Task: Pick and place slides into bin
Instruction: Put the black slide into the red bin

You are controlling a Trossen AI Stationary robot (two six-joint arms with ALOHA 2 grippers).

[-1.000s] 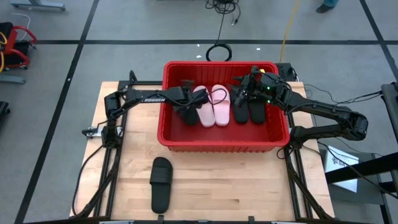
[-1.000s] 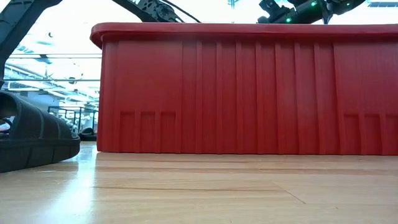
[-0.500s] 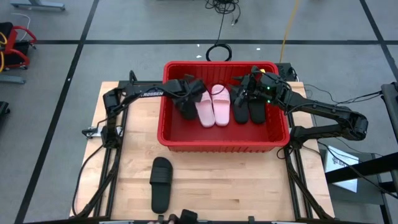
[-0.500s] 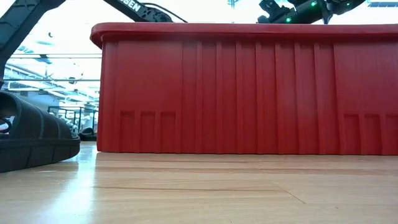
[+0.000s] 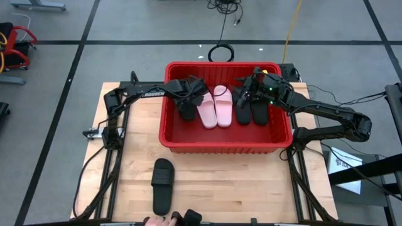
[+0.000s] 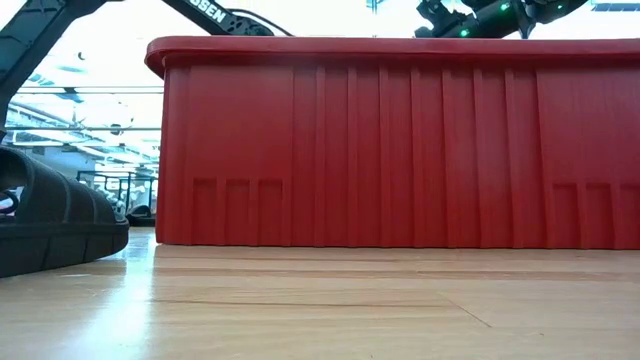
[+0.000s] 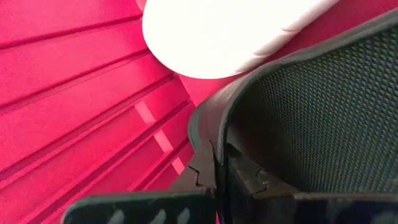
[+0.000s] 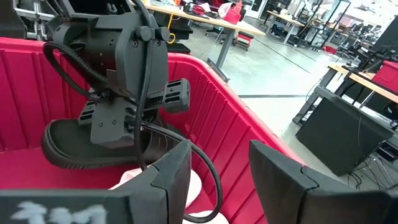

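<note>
Gripping a black open-toe rubber slide (image 5: 186, 107) by its edge, our left gripper (image 5: 188, 93) sits clenched inside the large red ribbed plastic bin (image 5: 223, 145), at its left end — the slide hangs raised and tilted beside the two pale pink slides (image 5: 215, 105). From the left wrist view we see the edge of the black strap with its textured lining pinched between the dark fingers (image 7: 205, 174), a pink toe just beyond. Our right gripper (image 5: 246, 91) hovers with jaws spread and empty over two black slides (image 5: 251, 110) lying at the bin's right. Outside the bin, one more black slide (image 5: 162, 185) lies on the pale wooden table (image 5: 251, 188) near its front edge.
</note>
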